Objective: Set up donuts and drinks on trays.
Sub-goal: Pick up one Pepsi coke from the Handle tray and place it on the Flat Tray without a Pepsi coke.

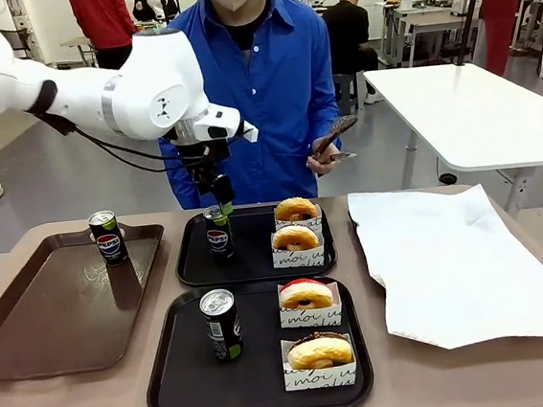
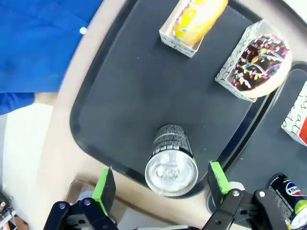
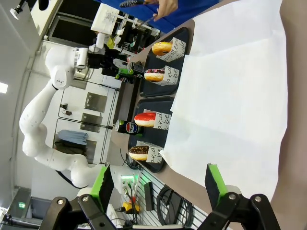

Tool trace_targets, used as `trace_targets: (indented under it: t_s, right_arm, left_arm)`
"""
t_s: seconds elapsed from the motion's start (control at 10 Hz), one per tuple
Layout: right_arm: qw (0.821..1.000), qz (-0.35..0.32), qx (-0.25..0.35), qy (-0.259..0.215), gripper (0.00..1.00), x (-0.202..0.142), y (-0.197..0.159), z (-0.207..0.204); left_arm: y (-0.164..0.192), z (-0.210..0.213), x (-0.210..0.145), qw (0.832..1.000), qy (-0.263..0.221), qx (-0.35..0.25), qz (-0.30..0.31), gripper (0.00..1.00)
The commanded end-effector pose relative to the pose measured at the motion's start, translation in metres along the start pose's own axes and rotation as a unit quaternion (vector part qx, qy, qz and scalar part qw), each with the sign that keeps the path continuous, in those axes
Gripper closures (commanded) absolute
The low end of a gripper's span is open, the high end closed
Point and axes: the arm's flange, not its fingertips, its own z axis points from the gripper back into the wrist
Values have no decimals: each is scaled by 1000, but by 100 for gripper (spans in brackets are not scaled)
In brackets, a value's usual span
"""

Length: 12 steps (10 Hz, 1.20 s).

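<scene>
1. The left gripper [image 1: 220, 208] is hanging over the left edge of the far black tray [image 1: 257, 270], directly above an upright Pepsi can [image 1: 218, 232]. In the left wrist view its green-padded fingers [image 2: 104, 186] are standing spread wide on either side of the can's silver top [image 2: 171, 173], touching nothing.
2. That can is standing on the far tray's left side. Two sleeved donuts are sitting along the tray's right edge: one yellow-topped [image 1: 295, 211] toward the far edge, one chocolate with sprinkles [image 1: 296, 241] toward the near edge.
3. The near black tray [image 1: 188, 389] is carrying a second can [image 1: 222, 325] on its left side, with a red-topped donut [image 1: 306, 298] and a chocolate-topped donut [image 1: 320, 355] along its right edge.
4. A third can [image 1: 108, 236] is standing at the far right corner of the brown tray [image 1: 34, 337], which is lying at the table's left end.
5. A white paper sheet [image 1: 450, 258] is covering the right part of the table [image 1: 481, 376].
6. The right gripper [image 3: 158, 189] is showing in its own wrist view with jaws wide apart and empty, looking across the paper sheet toward the trays.
7. A person in a blue shirt [image 1: 274, 78] is standing at the table's far edge, one hand [image 1: 325, 160] holding a dark object I cannot identify.
</scene>
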Motion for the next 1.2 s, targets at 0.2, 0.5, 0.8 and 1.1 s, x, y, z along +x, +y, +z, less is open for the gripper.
trace_targets:
  t_s: [0.2,0.5,0.8,1.1]
  right_arm:
    - [1000,4,13,-12,0,2,0,-1]
    - [1000,4,13,-12,0,2,0,-1]
    - [1000,4,13,-12,0,2,0,-1]
    - [1000,4,13,-12,0,2,0,-1]
  left_arm:
    - [-23,39,-51,997,-16,52,51,0]
    - [-36,42,-84,996,19,44,78,0]
    - [-30,45,-70,998,5,39,57,0]
    - [-30,45,-70,998,5,39,57,0]
